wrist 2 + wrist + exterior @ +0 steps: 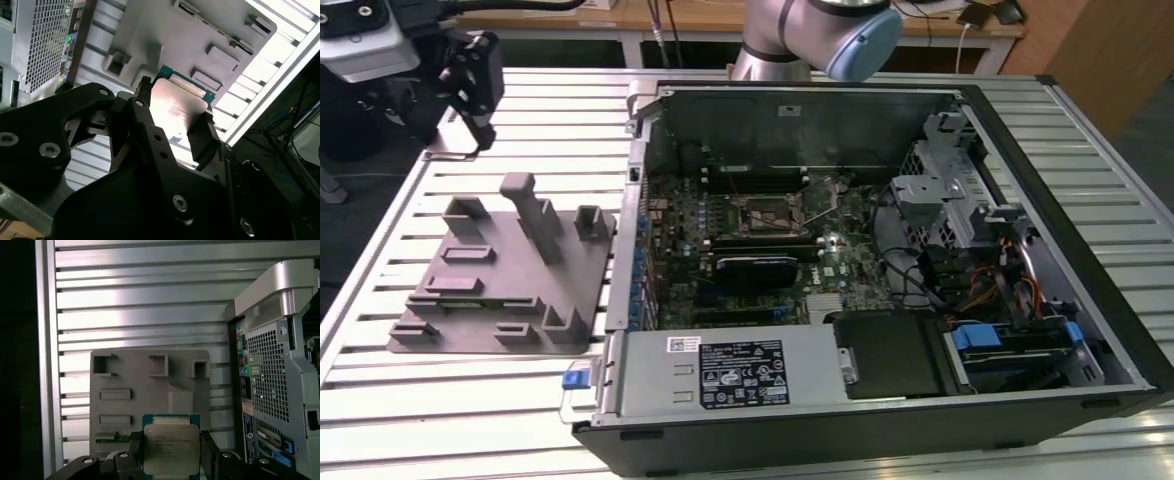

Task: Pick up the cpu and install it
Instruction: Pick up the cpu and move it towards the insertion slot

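Observation:
The cpu (170, 447) is a flat square chip with a silver top and a green rim, gripped by its two opposite edges. My gripper (171, 456) is shut on it, with a black finger (135, 455) on each side. In the second wrist view the cpu (176, 102) shines between the gripper (172, 120) fingers, well above the grey fixture block (200, 35). In the exterior view my gripper (471, 95) hangs high at the far left, beyond the fixture block (494, 275). The black-framed motherboard socket (767, 210) lies inside the open computer case (1067, 330).
The open case lies on its side on a slatted metal table (400, 390), with a power supply (720, 370) at its near end and a drive cage (947, 190) with cables on the exterior view's right. The fixture block (150, 390) has upright posts and slots. The case's rear panel (270, 370) stands beside it.

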{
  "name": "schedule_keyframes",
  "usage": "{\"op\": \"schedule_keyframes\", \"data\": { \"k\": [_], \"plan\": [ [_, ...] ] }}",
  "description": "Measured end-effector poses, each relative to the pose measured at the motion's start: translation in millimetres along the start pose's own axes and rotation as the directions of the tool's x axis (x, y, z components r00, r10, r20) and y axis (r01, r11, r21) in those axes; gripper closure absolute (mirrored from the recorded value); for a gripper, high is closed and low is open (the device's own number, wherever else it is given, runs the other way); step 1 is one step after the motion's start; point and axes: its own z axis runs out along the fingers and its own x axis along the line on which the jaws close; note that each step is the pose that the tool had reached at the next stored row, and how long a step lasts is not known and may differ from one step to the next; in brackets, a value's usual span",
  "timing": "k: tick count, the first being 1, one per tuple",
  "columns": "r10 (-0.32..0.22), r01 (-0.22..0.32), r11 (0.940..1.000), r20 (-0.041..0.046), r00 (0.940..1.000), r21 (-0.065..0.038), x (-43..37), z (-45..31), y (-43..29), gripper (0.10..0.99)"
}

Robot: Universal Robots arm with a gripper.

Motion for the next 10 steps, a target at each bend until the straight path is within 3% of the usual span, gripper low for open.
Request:
{"op": "schedule_keyframes", "data": {
  "k": [10],
  "plan": [
    [0.000,0.000,1.0000,-0.0001,1.0000,0.000,-27.4,0.5,2.1,0.545]
  ]
}}
